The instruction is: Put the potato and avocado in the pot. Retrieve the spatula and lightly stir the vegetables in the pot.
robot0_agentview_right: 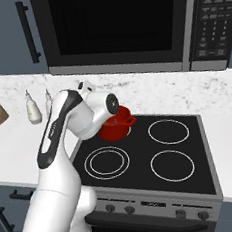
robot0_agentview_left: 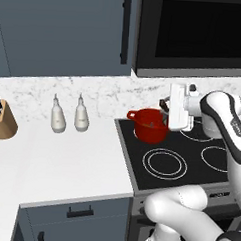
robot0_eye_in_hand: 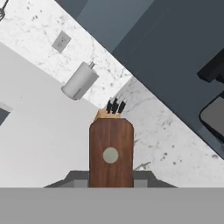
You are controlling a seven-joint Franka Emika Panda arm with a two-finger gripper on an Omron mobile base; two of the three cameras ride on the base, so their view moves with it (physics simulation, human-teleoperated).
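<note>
The red pot point(robot0_agentview_left: 151, 126) point(robot0_agentview_right: 115, 127) stands on the stove's back left burner. My gripper point(robot0_agentview_left: 167, 109) hangs sideways just right of and above the pot's rim. It is shut on the spatula point(robot0_agentview_left: 165, 104), whose dark handle slants down into the pot. In the hand view the brown handle end point(robot0_eye_in_hand: 110, 151) with a grey dot stands upright between the fingers of my gripper point(robot0_eye_in_hand: 110, 178). A speck of ochre inside the pot point(robot0_agentview_left: 153, 124) may be the potato. The avocado is hidden by the pot's wall. The spatula's blade is also out of sight.
The black stove top point(robot0_agentview_left: 183, 158) point(robot0_agentview_right: 157, 159) has three free burners. Two white bottles point(robot0_agentview_left: 58, 118) point(robot0_agentview_left: 81, 116) and a knife block point(robot0_agentview_left: 3, 119) point(robot0_eye_in_hand: 113, 110) stand at the counter's back. A microwave point(robot0_agentview_right: 114, 27) hangs above. A paper towel roll point(robot0_eye_in_hand: 80, 81) stands by the wall.
</note>
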